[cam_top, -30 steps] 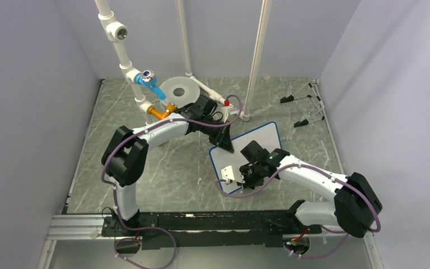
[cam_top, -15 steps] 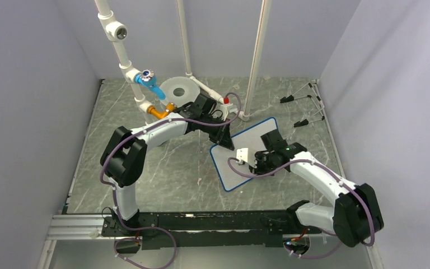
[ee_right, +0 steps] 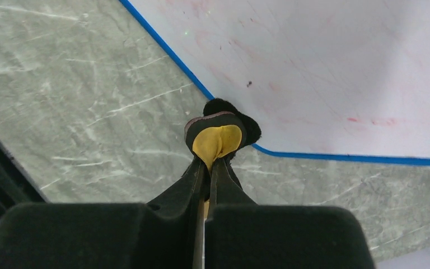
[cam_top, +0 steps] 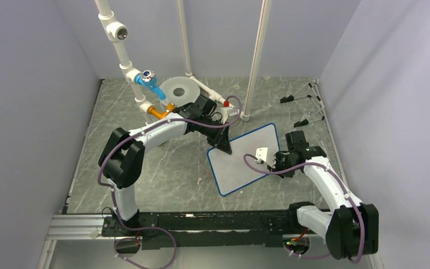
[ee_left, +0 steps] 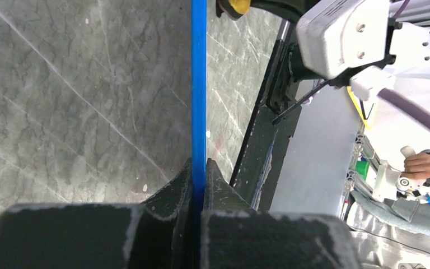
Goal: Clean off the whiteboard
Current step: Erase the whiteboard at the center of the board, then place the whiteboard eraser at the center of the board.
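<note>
**wiping lies ahead and left of the eraser**

whiteboard (cam_top: 241,159) on the table (cam_top: 157,162), right of centre, long axis slanted. left gripper (ee_left: 199,171) clamped on its blue rim (ee_left: 199,84) at the left corner. right gripper (ee_right: 208,168) pinching a yellow-and-black eraser (ee_right: 215,137) at the near-right corner, touching the rim. faint red smears (ee_right: 364,120) beyond, closest to the right arm.
</note>
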Controlling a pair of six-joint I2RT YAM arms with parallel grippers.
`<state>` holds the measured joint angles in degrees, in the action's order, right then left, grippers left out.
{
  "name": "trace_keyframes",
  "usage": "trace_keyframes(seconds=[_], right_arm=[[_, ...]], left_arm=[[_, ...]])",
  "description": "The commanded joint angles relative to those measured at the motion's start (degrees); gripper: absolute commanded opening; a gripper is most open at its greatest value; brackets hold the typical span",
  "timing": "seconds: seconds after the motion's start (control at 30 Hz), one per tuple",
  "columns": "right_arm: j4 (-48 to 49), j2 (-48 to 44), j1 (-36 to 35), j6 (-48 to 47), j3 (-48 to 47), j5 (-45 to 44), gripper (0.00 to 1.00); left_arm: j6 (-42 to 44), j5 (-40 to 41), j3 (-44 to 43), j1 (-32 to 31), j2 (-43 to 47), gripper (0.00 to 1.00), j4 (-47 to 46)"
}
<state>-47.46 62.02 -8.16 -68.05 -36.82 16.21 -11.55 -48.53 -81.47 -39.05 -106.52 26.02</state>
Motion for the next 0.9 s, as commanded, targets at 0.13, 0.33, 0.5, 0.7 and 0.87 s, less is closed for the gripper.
trace_keyframes(seconds=[0.13, 0.33, 0.5, 0.7, 0.87], right_arm=[[-7.6, -2.6, 5.5, -4.9, -2.7, 9.6, 0.04], [-7.8, -3.9, 6.0, -3.7, -2.8, 12.5, 0.27], [-10.4, -2.9, 6.0, -2.4, -7.3, 17.4, 0.69], [-14.3, -0.6, 5.9, -3.5, -12.6, 23.2, 0.72], [-13.8, 2.4, 5.9, -4.6, -10.2, 22.9, 0.7]], left_arm=[[6.3, 2.8, -7.5, -1.2, 4.6, 0.0, 8.4], [8.8, 7.7, -10.0, -1.7, 6.3, 0.0, 12.2], [10.7, 11.9, -12.1, -1.9, 7.0, 0.0, 15.5], [13.4, 13.8, -13.4, -2.0, 8.3, 0.0, 17.5], [13.8, 14.1, -12.7, -2.0, 9.6, 0.0, 17.4]])
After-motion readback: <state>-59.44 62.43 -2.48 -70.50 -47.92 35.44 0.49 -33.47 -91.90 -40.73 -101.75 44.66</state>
